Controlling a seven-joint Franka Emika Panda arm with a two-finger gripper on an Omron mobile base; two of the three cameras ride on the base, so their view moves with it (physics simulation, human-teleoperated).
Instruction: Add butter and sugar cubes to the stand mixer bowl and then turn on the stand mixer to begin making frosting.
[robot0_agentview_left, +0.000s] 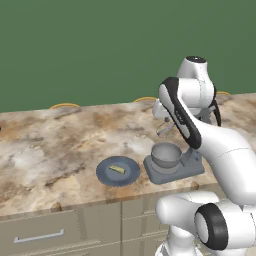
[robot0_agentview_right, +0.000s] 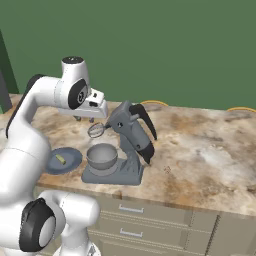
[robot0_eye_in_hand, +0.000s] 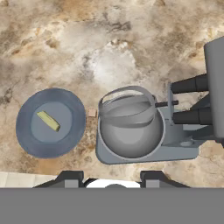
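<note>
now pincer (robot0_eye_in_hand: 112, 178) part open, empty, above stand mixer bowl (robot0_eye_in_hand: 130, 138).

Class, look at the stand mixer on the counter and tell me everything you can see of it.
The stand mixer is dark grey, with a flat rectangular base, an upright neck and a boxy head tilted back, carrying a wire whisk and a black curved piece. It stands on the marbled counter near the front edge. The stand mixer bowl, silvery-grey and seemingly empty, sits on its base. A blue-grey plate lies beside it, apart.

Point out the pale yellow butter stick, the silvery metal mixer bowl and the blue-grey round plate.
pale yellow butter stick (robot0_eye_in_hand: 48, 120), hand view, mid-stick
silvery metal mixer bowl (robot0_eye_in_hand: 129, 139), hand view, inner floor
blue-grey round plate (robot0_eye_in_hand: 30, 142), hand view, bare rim
</note>
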